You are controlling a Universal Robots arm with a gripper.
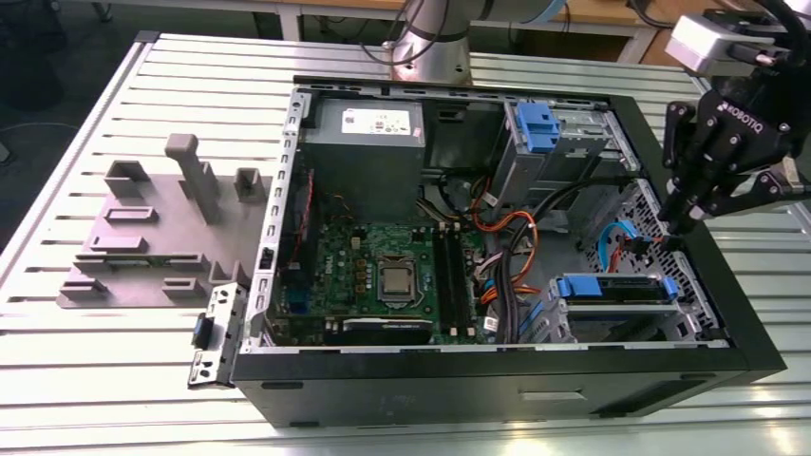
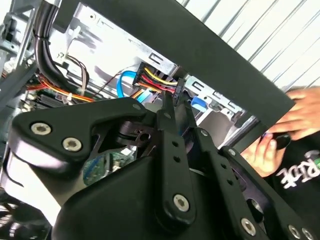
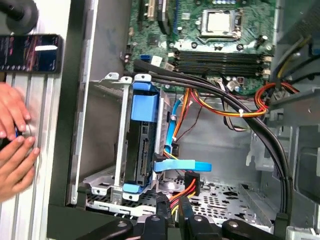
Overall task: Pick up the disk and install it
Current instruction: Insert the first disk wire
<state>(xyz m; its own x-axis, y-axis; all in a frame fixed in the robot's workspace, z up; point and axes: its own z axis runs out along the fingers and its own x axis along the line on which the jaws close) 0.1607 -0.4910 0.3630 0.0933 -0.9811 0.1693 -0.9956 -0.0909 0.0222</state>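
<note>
While disk (image 3: 140,145) sits in bay (image 3: 120,165); gripper (image 1: 690,223) w/ cables.

Black gripper (image 1: 686,226). Bright blue carrier frames disk (image 3: 141,145), its face dark, possibly black. Green motherboard (image 1: 380,261). Red-yellow-black power cable (image 3: 184,192). Grey slatted table (image 1: 114,370). Black case (image 1: 507,375).

Gripper (image 1: 681,226) hangs off the arm (image 1: 438,38), pointing down, fingers (image 2: 166,107) pinched close together; person's hands (image 3: 12,137) nearby.

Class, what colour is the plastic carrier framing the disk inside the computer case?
Bright blue; the disk shows it best in the first wrist view.
</note>
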